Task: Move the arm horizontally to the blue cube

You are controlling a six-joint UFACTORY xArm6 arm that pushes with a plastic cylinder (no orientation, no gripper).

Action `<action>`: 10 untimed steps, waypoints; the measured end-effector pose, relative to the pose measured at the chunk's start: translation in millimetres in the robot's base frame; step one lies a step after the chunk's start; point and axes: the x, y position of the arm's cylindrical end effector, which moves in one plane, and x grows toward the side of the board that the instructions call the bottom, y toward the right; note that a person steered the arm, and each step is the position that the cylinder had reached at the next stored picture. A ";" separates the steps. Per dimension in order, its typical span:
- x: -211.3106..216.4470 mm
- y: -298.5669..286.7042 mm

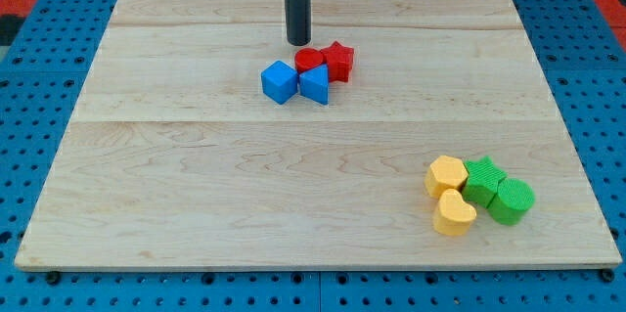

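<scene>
My tip [298,42] is the blunt lower end of a straight, smooth, dark rod that comes down from the view's top edge. It has no jaws to open or close, so it holds nothing, and it rests on the board just above the red cylinder [309,59], close to it; whether they touch I cannot tell.

The blue cube [280,81] lies below my tip and a little toward the view's left, apart from the rod. It is a glossy block with sharp edges, turned so one corner faces the view's bottom. Against its right side sits a blue wedge-like block [315,85], and above that block are the red cylinder and a red star [338,60], the four forming one tight cluster.

Well apart, near the view's bottom right corner, is a second cluster: a yellow hexagonal block [446,175], a yellow heart [454,213], a green star-like block [482,179] and a green cylinder [513,200] with a ribbed side.

All rest on a pale wooden board [196,185] made of long planks with fine grain, lying on a blue perforated surface [39,67].
</scene>
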 end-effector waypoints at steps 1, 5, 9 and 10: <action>0.0 0.0; -9.2 -27.5; 102.1 -121.8; 122.9 -90.8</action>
